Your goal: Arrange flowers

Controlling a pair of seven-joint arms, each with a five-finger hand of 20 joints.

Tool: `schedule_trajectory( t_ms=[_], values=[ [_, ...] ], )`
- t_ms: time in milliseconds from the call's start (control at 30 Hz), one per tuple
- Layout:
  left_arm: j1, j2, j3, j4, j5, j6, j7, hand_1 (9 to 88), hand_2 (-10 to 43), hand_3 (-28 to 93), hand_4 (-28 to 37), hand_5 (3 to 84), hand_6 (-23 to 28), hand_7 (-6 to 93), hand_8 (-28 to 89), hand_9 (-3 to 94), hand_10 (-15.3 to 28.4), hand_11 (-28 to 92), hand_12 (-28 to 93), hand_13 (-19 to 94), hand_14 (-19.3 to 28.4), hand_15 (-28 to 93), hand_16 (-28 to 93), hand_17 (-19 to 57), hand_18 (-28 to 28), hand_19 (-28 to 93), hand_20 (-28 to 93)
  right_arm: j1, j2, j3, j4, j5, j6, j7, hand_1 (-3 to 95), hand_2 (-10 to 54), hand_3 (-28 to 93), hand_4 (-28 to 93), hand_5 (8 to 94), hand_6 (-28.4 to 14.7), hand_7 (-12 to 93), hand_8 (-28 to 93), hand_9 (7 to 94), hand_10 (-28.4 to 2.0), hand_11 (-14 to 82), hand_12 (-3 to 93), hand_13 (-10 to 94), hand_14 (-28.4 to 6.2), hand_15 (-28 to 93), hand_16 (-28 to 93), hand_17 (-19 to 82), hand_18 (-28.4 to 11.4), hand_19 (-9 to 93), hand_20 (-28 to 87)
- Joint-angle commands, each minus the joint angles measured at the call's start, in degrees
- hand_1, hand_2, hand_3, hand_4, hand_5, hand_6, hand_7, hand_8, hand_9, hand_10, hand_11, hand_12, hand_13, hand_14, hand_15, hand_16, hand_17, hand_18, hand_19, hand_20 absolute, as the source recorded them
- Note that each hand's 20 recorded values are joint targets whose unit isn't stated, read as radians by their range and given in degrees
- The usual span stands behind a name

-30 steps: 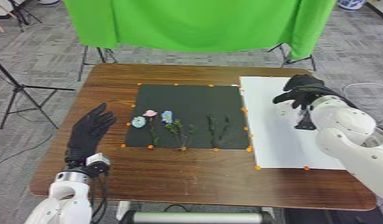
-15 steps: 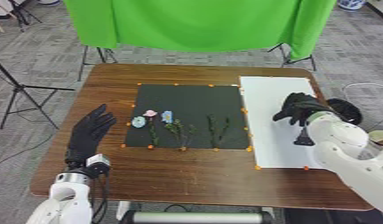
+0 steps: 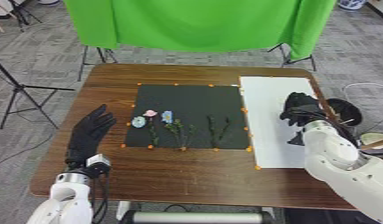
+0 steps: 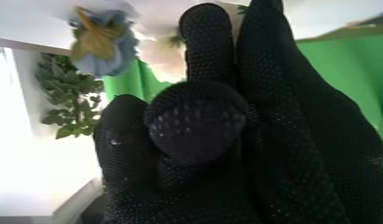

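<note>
With straight fingers held slightly apart, the left hand is seen beside a black mat, where flowers and green stems are laid, between the hands. Under the right hand, whose grip cannot be told, white paper is spread.

three blooms on one mat, one sheet
</note>
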Motion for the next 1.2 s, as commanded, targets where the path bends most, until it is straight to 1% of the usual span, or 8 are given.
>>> schedule_trajectory(
  t_ms=[33,133,267,367,667,700,933,1200],
  values=[
    [0.64,0.71,-1.00,-0.07,-0.46,0.51,-0.05,21.7,-9.3,72,-28.3,44.2,0.9,13.0,-7,44.0,12.7,17,12,36,16.7,17,2,5.3,12.4,4,17,11.30,-0.13,-2.91,-6.77,0.52,2.78,-3.55,60.9,-9.5,65,-20,79.5,0.3,25,4,93.6,-8.7,10.5,35.9,94,-1.1,56,30,66,-11.6,93,43],
    [0.44,1.19,-1.41,0.45,-1.08,0.74,0.09,21.4,-9.3,72,-28.3,44.1,1.0,12.9,-7,44.0,12.7,17,12,36,16.7,17,2,5.4,12.4,4,17,20.85,-2.11,-10.17,-8.35,1.60,1.90,-5.60,60.9,-9.5,65,-20,79.7,0.2,25,4,93.6,-8.8,10.5,35.9,94,-1.0,56,29,66,-11.7,93,44],
    [-0.37,1.80,-1.45,1.66,-2.62,2.74,0.56,21.4,-9.1,72,-28.3,44.1,1.0,12.9,-7,44.0,12.6,17,12,36,16.8,17,2,5.4,12.4,4,17,32.58,-8.50,-20.54,-7.65,6.99,-0.13,-8.76,60.7,-9.5,65,-20,79.9,0.3,24,4,93.7,-8.6,9.9,36.2,94,-0.8,56,29,66,-11.5,93,45],
    [-1.10,1.92,-1.17,2.04,-2.95,2.78,0.63,20.0,-7.6,72,-28.3,44.2,1.1,12.9,-7,44.1,12.6,17,12,36,16.9,17,2,5.5,12.4,4,17,36.60,-13.75,-25.28,-6.15,8.62,-1.79,-10.63,60.4,-9.5,66,-20,80.0,0.4,24,4,93.7,-8.7,9.5,36.3,94,-0.8,56,29,66,-11.3,93,45],
    [-1.59,1.96,-0.22,2.13,-2.10,1.65,-0.46,18.5,-6.0,72,-28.3,44.4,1.2,12.9,-7,44.1,12.7,17,12,36,16.8,16,2,5.6,12.3,4,17,37.06,-21.64,-33.50,-2.16,7.61,-5.62,-12.72,60.2,-9.5,66,-20,79.9,0.6,24,3,93.7,-8.9,8.7,36.5,94,-0.8,56,29,66,-11.3,93,46],
    [-1.78,2.00,-0.01,2.45,-2.13,1.61,-0.35,18.5,-5.9,72,-28.3,44.5,1.2,12.9,-7,44.1,12.7,17,12,36,16.9,17,2,5.7,12.3,4,17,37.23,-21.80,-34.60,-1.66,7.62,-5.60,-12.72,60.3,-9.5,66,-20,79.9,0.7,24,3,93.7,-8.9,8.6,36.6,94,-0.8,56,29,66,-11.3,93,46],
    [-1.04,2.00,-0.73,2.16,-2.07,1.48,-0.97,18.4,-5.7,72,-28.3,44.4,1.1,12.8,-7,44.2,12.8,17,12,36,16.8,16,2,5.6,12.3,4,17,35.67,-22.89,-36.08,1.71,4.03,-5.72,-12.33,59.8,-9.5,66,-20,79.3,1.3,25,3,93.3,-9.5,7.8,36.3,94,-0.8,56,30,66,-11.5,93,47],
    [-1.70,1.84,-0.03,2.53,-1.84,0.77,-1.25,18.2,-5.9,72,-28.3,44.5,1.1,12.8,-7,44.2,12.9,17,12,36,16.8,16,2,5.6,12.3,4,17,34.91,-23.11,-37.17,3.47,0.70,-6.13,-11.25,59.6,-9.5,66,-21,79.3,1.6,26,2,93.3,-9.4,7.5,36.3,94,-0.8,57,30,66,-11.8,93,49]
  ],
)
